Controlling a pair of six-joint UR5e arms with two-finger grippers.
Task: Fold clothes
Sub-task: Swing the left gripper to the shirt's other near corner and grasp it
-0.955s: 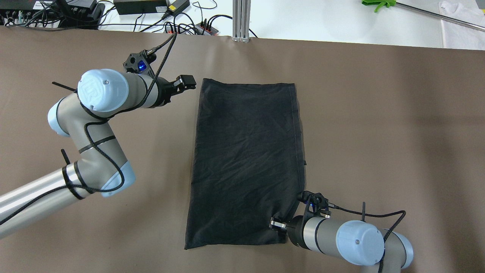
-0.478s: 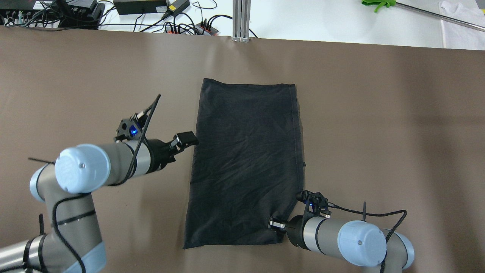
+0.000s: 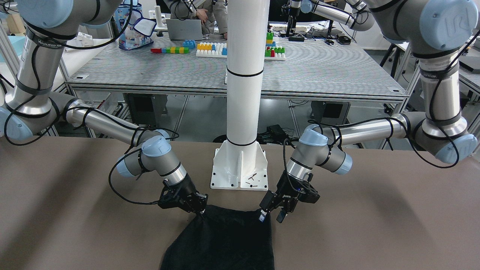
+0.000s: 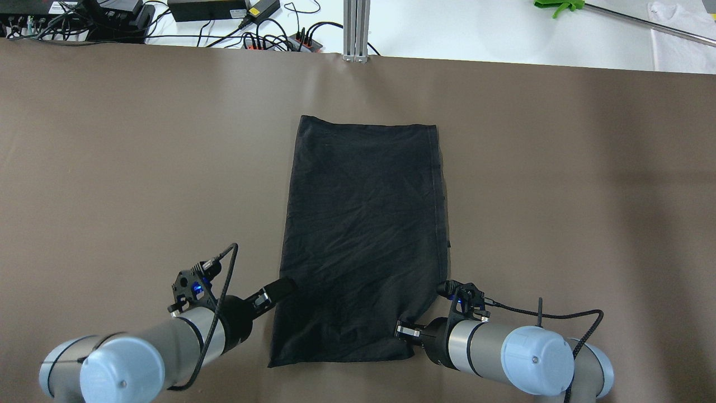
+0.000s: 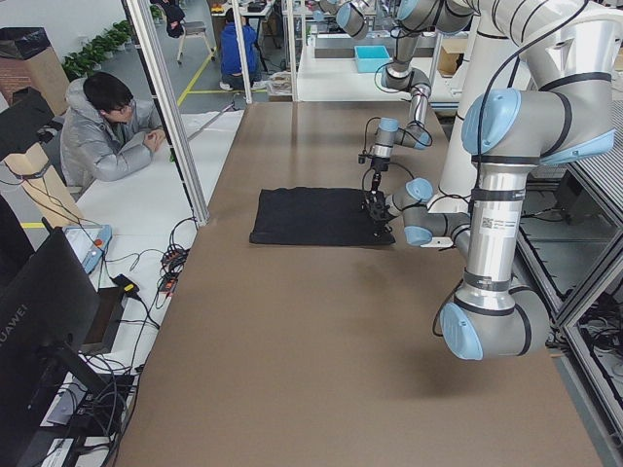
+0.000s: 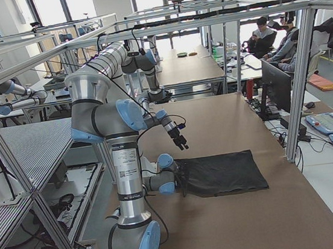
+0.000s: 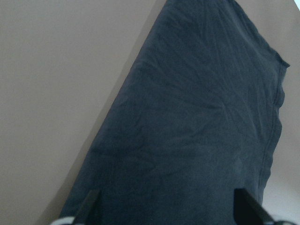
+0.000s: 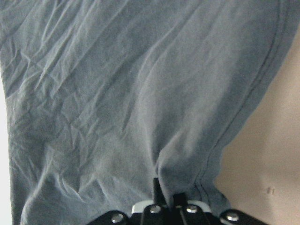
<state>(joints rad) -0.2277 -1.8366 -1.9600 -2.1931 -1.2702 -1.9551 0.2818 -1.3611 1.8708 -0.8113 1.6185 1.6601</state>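
Note:
The clothes are one black garment (image 4: 361,235) lying flat as a long rectangle on the brown table, also seen in the front view (image 3: 225,243). My right gripper (image 4: 407,331) is at its near right corner, shut on a bunched pinch of fabric (image 8: 183,173). My left gripper (image 4: 278,291) hovers at the near left edge, open. In the left wrist view its fingertips (image 7: 90,206) stand wide apart over the garment (image 7: 197,122). In the front view the left gripper (image 3: 270,216) is on the right and the right gripper (image 3: 200,210) on the left.
The white pole's base plate (image 3: 240,170) stands just behind the garment's near edge. Cables and power bricks (image 4: 246,25) and an aluminium post (image 4: 356,31) lie past the far table edge. A person (image 5: 102,126) sits beyond the table's far side.
My left arm has swept from the garment's far left corner back along its left edge toward the near left corner. The right gripper has held its grip in place.

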